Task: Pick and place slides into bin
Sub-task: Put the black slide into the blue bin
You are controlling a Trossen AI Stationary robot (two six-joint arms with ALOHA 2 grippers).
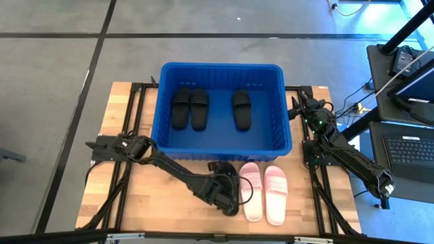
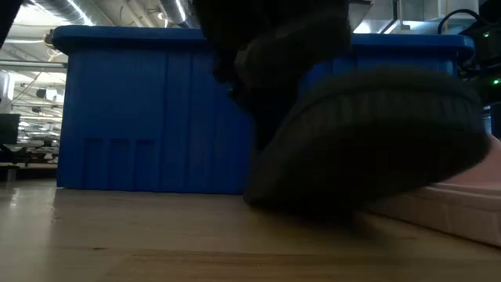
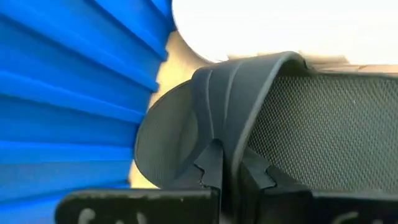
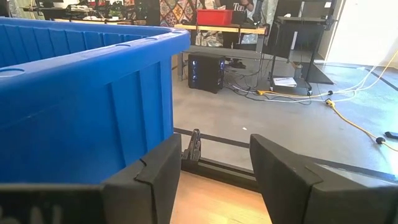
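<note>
— Black slide [image 2: 368,141] looms right at the low lens, heel tipped up off the tabletop [image 2: 117,235]; is our left tool [image 1: 227,192] on it?

— We think so. Its fingers [image 3: 214,168] are pressed together on the strap of that sandal, pinching the wide ribbed band where it arches over the footbed. A strap grip makes sense to us: it's the one thin raised part two fingers can close around.

— And the rest?

— Three matte black slides [image 1: 191,108] lie soles-down in the bin [image 1: 281,122], two paired toward nine o'clock, one toward three. The pale pink pair [image 1: 264,193] sits side by side at six o'clock of the bin, just at three o'clock of the held sandal.

— Our right tool [image 1: 302,108]?

— Spread wide, holding nothing, waiting by the bin's three o'clock wall.

— So we judge four in or in hand, two pink ones left.
</note>
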